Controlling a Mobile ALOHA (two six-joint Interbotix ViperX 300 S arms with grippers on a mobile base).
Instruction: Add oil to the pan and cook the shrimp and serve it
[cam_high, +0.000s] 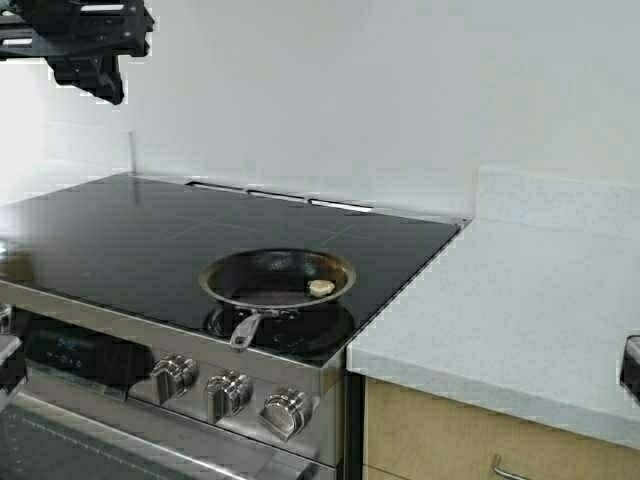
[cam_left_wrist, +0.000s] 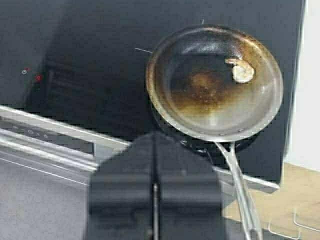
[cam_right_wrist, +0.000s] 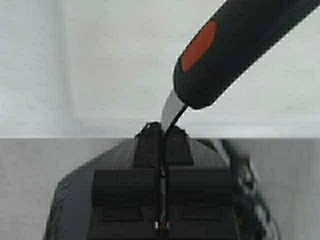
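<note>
Your left gripper (cam_left_wrist: 155, 200), fingers together, hovers before the steel-rimmed pan (cam_left_wrist: 215, 82) holding the pale curled shrimp (cam_left_wrist: 243, 72) on a black glass cooktop (cam_left_wrist: 85, 55); your right gripper (cam_right_wrist: 162, 137) clamps a dark-handled metal utensil (cam_right_wrist: 235, 45).

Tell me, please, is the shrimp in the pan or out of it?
In: the shrimp lies on the pan's dark floor.

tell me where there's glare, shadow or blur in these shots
High view: the pan casts a soft reflection on the glossy cooktop. Left wrist view: light glares off the pan's rim by the shrimp; the left claw is blurred. Right wrist view: the right claw and its black-and-orange handle look soft.
</note>
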